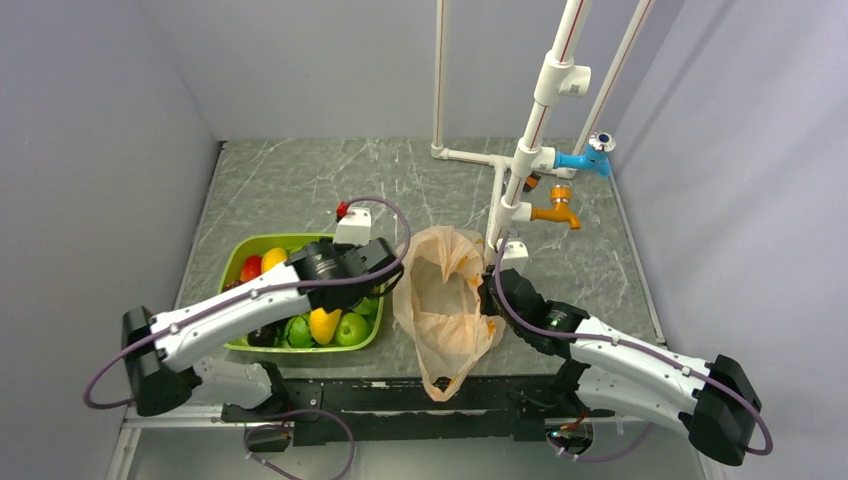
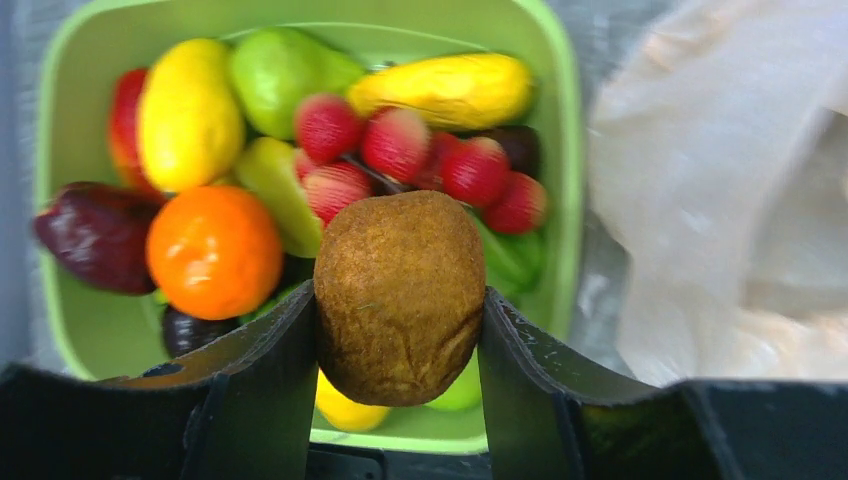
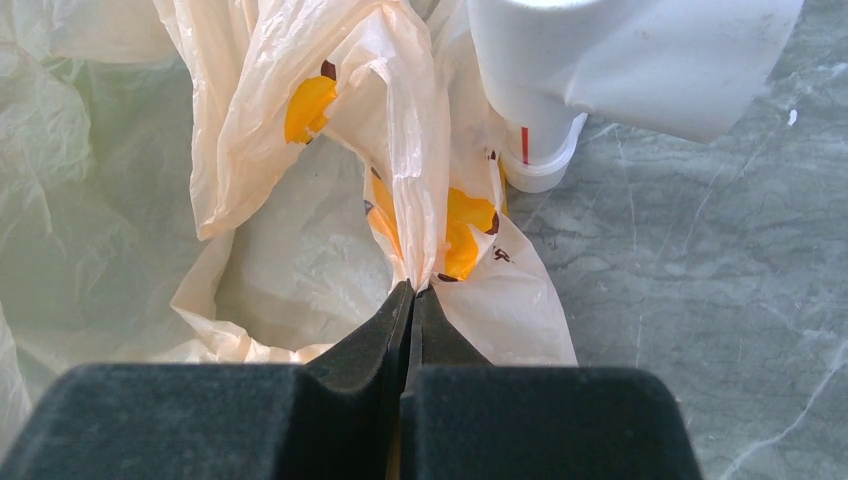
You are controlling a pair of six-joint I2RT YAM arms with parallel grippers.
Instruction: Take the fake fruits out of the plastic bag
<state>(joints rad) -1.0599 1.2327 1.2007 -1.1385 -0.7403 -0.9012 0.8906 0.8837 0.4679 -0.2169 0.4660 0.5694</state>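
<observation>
**Kiwi held over the tub, bag pinched at its rim**

The left gripper (image 2: 400,295) has its two black jaws clamped on a brown, rough-skinned, kiwi-like plastic fruit (image 2: 400,255), one jaw on each side. The fruit hangs over the square lime-green plastic tub (image 1: 240,262), above the side of the tub nearest the bag.

In the tub below it lie a bunch of glossy red plastic balls (image 2: 400,150), a round orange plastic fruit (image 2: 213,250), a yellow lemon-shaped fruit (image 2: 185,110), a long yellow fruit (image 2: 445,90), a pale green pear-shaped fruit (image 2: 280,70) and a dark purple plum (image 2: 95,235).

The thin, crinkly, translucent peach-orange plastic bag (image 1: 445,300) lies just beside the tub on the grey marbled table (image 1: 300,180), its mouth standing open and facing up.

The right gripper (image 3: 412,295) is on the side of the bag away from the tub. Its jaws are pressed together on a fold of the bag's rim, holding it up. The white plastic pipe frame (image 1: 530,130) stands beyond the bag from the tub.
</observation>
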